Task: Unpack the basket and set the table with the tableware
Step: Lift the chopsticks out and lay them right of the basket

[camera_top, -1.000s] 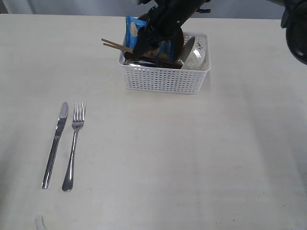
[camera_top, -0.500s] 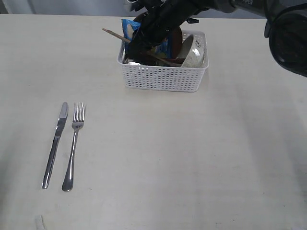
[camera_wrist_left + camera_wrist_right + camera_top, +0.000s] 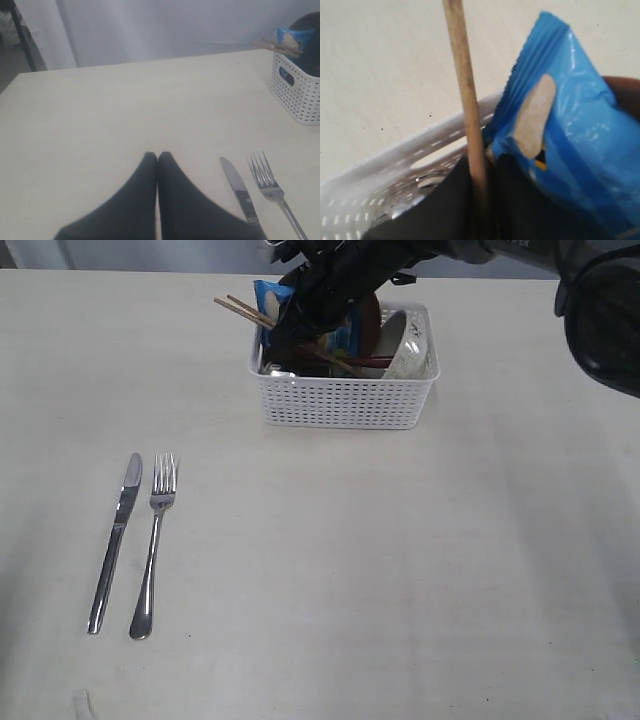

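The right gripper [image 3: 485,172] has its dark jaws pinched on the thin wooden chopsticks [image 3: 464,85] (only one stick shows between the fingers in the wrist view), just inside the left end of the white perforated plastic basket [image 3: 345,400]. The sticks slant up and out over the basket's rounded left rim. Pressed against them is a crinkled blue snack packet [image 3: 570,125]. A round brown plate [image 3: 372,325] and an off-white bowl [image 3: 408,350] stand on edge toward the basket's right end. The pale cream tabletop [image 3: 400,570] stretches wide and flat in front of the basket. Well apart to the basket's front-left lie a shiny steel knife [image 3: 113,545] and fork [image 3: 153,540], parallel, near the left gripper [image 3: 157,161], its tips pressed together.
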Robot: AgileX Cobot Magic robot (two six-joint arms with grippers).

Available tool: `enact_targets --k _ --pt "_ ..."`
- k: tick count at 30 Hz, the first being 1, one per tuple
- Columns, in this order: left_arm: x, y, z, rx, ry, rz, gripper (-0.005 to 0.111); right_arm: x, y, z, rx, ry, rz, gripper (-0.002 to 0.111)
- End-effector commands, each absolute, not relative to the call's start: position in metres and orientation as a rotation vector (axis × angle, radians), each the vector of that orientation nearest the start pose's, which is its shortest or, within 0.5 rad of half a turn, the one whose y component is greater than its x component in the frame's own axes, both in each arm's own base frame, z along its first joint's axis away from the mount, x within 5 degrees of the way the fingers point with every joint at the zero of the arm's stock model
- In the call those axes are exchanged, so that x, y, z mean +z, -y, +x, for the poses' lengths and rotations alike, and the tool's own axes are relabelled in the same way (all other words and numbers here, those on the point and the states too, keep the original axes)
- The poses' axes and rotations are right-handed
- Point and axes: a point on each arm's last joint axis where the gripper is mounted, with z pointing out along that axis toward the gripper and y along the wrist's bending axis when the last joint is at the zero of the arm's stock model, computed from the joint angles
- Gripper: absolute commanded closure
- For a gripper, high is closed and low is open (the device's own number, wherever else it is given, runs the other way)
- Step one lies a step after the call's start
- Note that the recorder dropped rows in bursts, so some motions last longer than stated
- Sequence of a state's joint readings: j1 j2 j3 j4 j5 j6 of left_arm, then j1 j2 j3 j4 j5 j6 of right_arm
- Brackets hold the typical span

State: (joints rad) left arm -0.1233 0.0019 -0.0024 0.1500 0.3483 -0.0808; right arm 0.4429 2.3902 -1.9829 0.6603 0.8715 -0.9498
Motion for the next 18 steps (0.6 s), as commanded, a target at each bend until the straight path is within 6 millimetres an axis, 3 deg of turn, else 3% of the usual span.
enact_targets --k 1,18 --pt "0.182 0.002 0.054 -0.005 -1.823 0.133 0.107 0.188 -0.258 0.442 0.647 -2.187 -1.289 0.109" --pt "0.182 0.002 0.054 -0.005 -1.823 0.133 0.107 0.258 -0.256 0.428 0.703 -2.068 -1.218 0.109"
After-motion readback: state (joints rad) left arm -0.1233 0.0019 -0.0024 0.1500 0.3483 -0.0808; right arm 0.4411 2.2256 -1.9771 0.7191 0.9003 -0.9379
